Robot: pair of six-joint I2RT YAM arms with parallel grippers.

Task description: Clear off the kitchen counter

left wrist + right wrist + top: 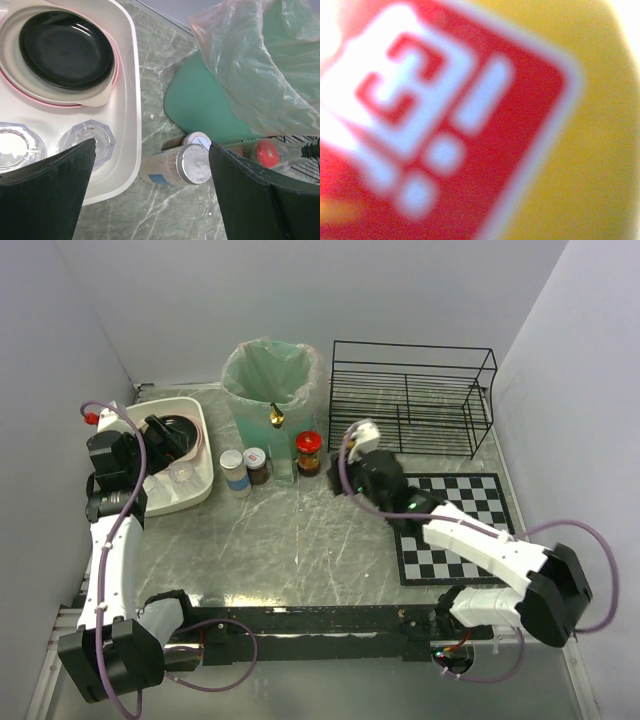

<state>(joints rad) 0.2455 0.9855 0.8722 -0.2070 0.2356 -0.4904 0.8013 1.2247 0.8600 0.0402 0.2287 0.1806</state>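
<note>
The grey marbled table [290, 540] carries everything, and most of it crowds the far half. At 10 o'clock sits a white tub [207, 465]. It holds a black dish [65, 50] nested on a pale, pink-rimmed plate [95, 97], with two clear glasses [100, 142] beside them. At 12 o'clock stands a green bin [272, 380] with a plastic liner, and at 1 to 2 o'clock a black wire rack [410, 390]. A checkered mat [455, 525] lies at 4 o'clock, partly under the right arm.

Just in front of the bin runs a row of jars. A white-lidded jar [234, 472] with a blue label is nearest the tub, a dark jar [256, 465] is just beside it, and a red-lidded jar [309, 452] stands at the 3 o'clock end.

The left end effector [152, 150] hangs over the tub's corner nearest the jars, its fingers [45, 190] wide apart and holding nothing. The tub wall and the white-lidded jar show between them. The right end effector [333, 464] is moving high above the table, clear of the red-lidded jar. Its wrist view is filled by a blurred red and yellow label, so I cannot tell whether it is clamped.
</note>
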